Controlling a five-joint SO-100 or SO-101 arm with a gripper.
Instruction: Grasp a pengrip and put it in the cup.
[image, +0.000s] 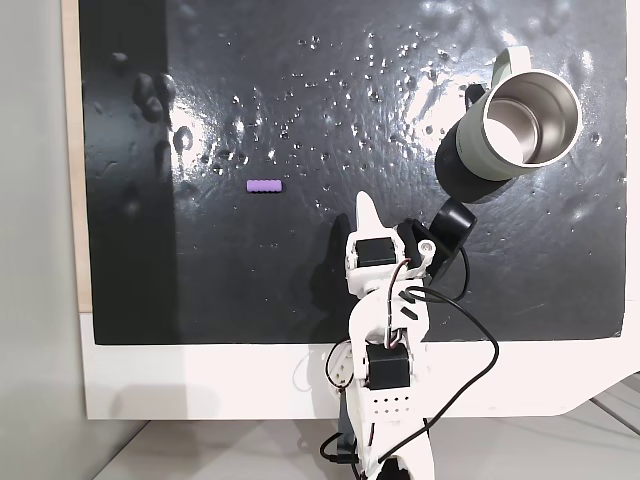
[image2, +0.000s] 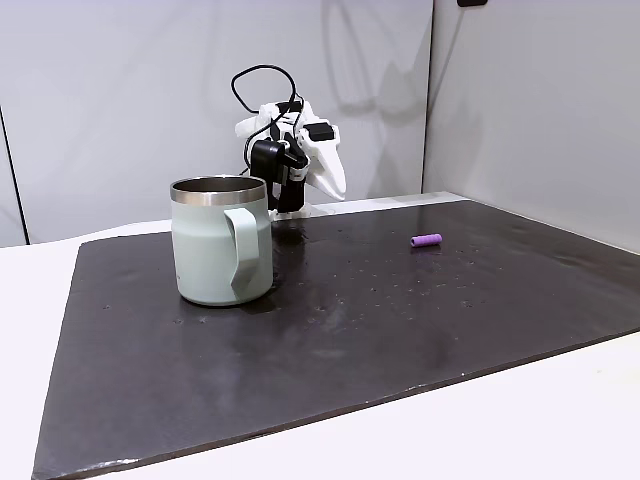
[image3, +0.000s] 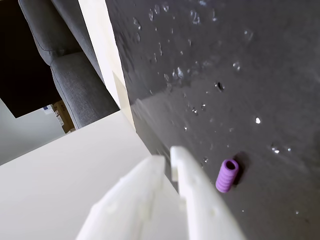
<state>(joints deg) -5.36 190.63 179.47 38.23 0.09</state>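
Note:
The pengrip (image: 265, 186), a small light-purple ribbed cylinder, lies on the black mat, left of centre in a fixed view. It also appears at the mat's right in a fixed view (image2: 426, 240). In the wrist view the pengrip (image3: 227, 176) lies just right of my white fingertips. My gripper (image: 366, 204) hovers right of and below the pengrip, apart from it, shut with nothing between its fingers. Seen from the side, the gripper (image2: 335, 190) hangs behind the cup. The steel cup (image: 468, 150) stands upright at the mat's upper right, its handle (image2: 245, 250) facing the side camera.
A black wrinkled mat (image: 300, 100) with shiny specks covers the white table (image: 200, 380). The arm's base and cables (image: 385, 400) sit at the table's near edge. A grey sofa (image3: 65, 75) lies beyond the table edge in the wrist view.

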